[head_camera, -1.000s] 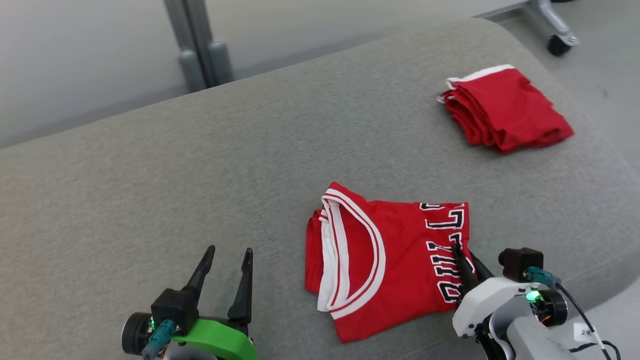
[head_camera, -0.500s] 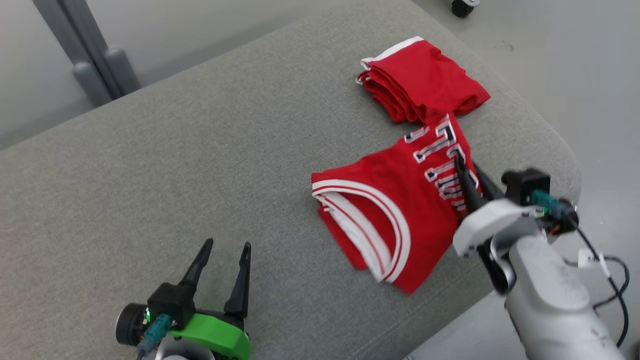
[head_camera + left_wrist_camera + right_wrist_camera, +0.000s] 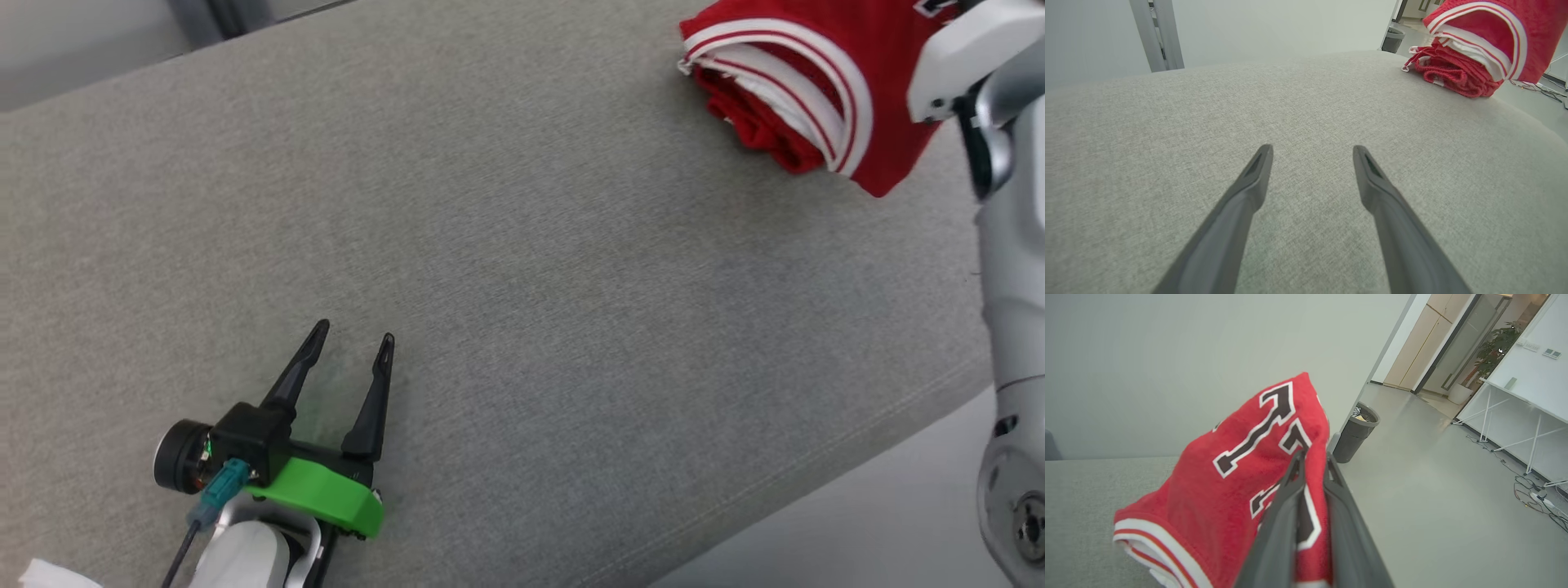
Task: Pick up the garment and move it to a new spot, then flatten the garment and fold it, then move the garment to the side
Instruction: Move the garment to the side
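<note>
Red garment point(image 3: 865, 73) pinched in the right tool point(image 3: 1314, 455); left tool point(image 3: 356, 331) empty.
Head view: garment at upper right over the grey table point(image 3: 531, 245), left tool spread wide at lower left. Left wrist view: garment point(image 3: 1494, 24) at upper right. Right wrist view: fingers clamped on the garment's lettered edge.

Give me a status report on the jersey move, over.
Right gripper shut on the folded red jersey, held aloft. Left gripper open, idle above the grey cushion. Other red garment lies beneath the jersey.

Left claw point(image 3: 355, 331) hovers spread wide, right claw point(image 3: 1314, 455) pinched on the garment point(image 3: 1229, 486)
</note>
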